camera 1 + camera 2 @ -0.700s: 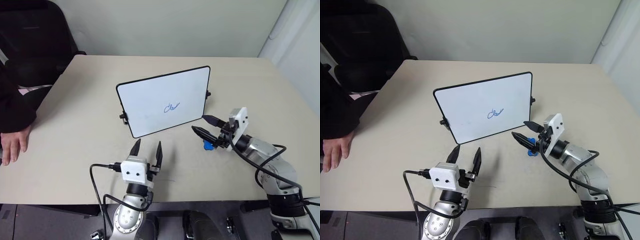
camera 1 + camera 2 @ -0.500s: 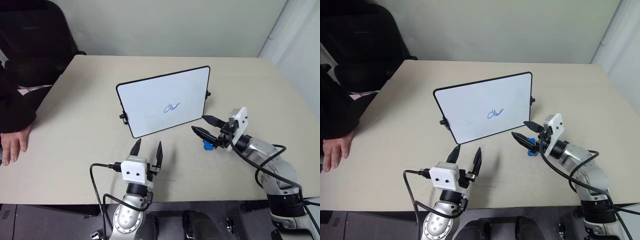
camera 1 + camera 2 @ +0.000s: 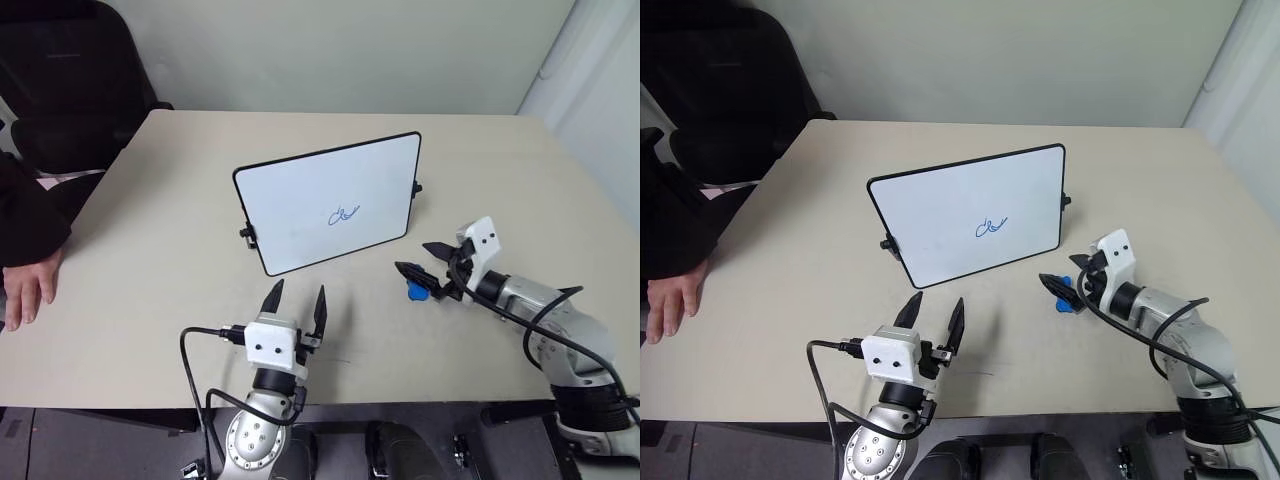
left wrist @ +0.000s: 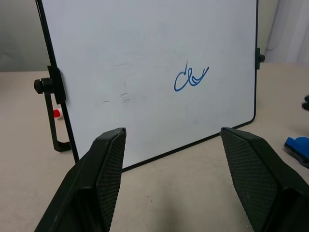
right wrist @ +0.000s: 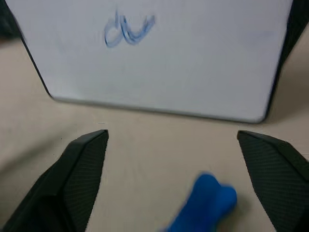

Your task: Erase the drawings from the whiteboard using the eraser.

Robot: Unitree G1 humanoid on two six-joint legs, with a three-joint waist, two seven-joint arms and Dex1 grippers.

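From above, the blue eraser point(image 3: 417, 290) lies on the counter point(image 3: 150, 260) just by the wide-open right claw point(image 3: 421, 260) – the open left claw point(image 3: 296, 300) view adds a tiny red thing point(image 4: 56, 113) behind the whiteboard point(image 3: 325, 200).

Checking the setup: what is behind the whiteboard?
Behind the whiteboard bare table shows. A black stand bracket and something small and red peek past one short side; the rest is covered.
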